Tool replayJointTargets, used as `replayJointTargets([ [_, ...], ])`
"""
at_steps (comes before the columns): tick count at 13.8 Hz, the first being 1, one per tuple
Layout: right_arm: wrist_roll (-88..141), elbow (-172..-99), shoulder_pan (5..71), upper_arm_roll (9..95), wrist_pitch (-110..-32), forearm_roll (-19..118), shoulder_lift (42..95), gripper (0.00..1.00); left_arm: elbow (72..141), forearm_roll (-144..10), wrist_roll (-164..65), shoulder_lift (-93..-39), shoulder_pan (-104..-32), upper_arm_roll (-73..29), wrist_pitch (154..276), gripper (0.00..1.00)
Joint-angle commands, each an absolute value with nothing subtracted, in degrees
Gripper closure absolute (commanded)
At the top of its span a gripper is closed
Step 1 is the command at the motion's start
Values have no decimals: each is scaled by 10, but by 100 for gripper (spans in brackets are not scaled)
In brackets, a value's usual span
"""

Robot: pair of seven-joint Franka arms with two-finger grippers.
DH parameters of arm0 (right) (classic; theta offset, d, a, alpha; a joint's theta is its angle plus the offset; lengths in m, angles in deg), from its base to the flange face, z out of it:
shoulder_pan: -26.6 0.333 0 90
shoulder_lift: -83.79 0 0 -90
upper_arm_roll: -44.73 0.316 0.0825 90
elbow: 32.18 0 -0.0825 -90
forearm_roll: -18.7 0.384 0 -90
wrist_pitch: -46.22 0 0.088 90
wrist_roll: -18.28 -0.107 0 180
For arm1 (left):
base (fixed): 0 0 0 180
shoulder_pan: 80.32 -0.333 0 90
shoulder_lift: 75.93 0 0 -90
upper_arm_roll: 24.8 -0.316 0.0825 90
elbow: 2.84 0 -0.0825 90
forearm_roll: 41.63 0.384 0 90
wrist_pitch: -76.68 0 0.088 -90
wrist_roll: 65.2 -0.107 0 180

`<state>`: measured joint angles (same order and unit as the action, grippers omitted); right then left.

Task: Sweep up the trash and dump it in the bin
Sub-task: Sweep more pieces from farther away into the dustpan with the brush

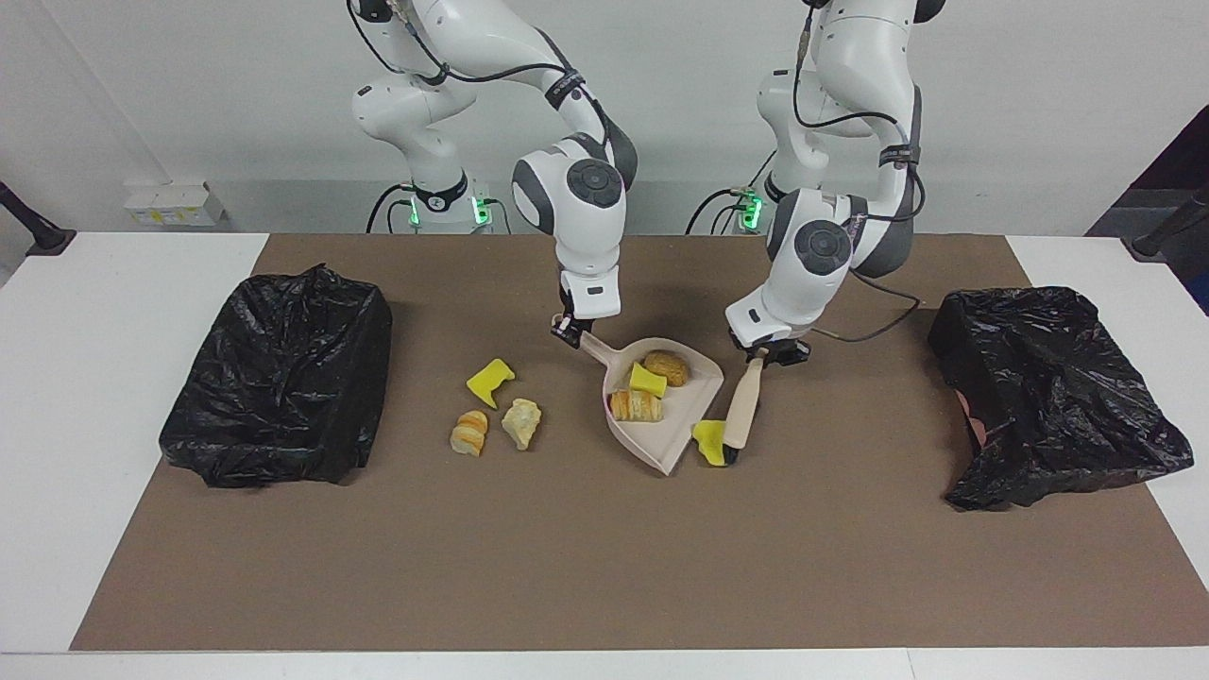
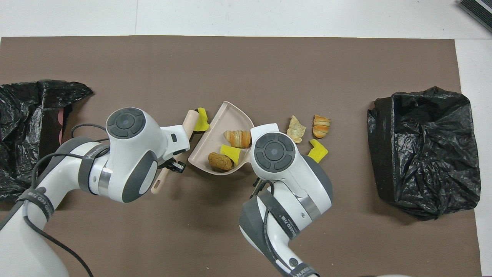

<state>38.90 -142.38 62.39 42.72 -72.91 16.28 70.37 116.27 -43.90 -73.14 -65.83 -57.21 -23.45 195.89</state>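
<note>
Mid-sweep at the table: the left gripper point(image 1: 767, 353) is clamped on the handle of a beige, black-bristled hand brush point(image 1: 740, 408), whose head presses a bright yellow sponge chunk point(image 1: 708, 442) against the open lip of the beige plastic dustpan point(image 1: 688, 408). The right gripper point(image 1: 565, 331) has its fingers pinched tight on the pan's handle, holding the pan on the brown mat point(image 1: 604, 567).

Already in the pan lie a brown bread roll point(image 1: 667, 366), a second yellow sponge piece point(image 1: 647, 380) and an orange-striped croissant-like piece point(image 1: 636, 404).

Not yet collected, toward the right arm's end of the table, are a third yellow chunk point(image 1: 489, 380), a small striped pastry point(image 1: 468, 432) and a pale crumbly lump point(image 1: 520, 422).

The likely trouble: the soft sponge sits at the pan's corner, not its middle, and could squirt past the lip or fold under the bristles. A hard push might also shove the pan round in its narrow grip and spill what it carries.

Black-bagged bins point(image 1: 279, 373) point(image 1: 1048, 392) stand at either end.
</note>
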Motion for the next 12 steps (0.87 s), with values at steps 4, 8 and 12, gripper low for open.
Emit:
replayJointTargets([
  [4,378,-1420,624,428,-729,172,702,100,1155,-429,-792,-689,-535,-244,1905,100],
  [8,377,-1421,624,428,-725,172,703,100,1131,-432,-824,-721,-559,-244,1849,100],
  [12,377,-1422,624,428,-720,172,704,100,1141,-460,-805,-746,-519,-233,1836,100],
])
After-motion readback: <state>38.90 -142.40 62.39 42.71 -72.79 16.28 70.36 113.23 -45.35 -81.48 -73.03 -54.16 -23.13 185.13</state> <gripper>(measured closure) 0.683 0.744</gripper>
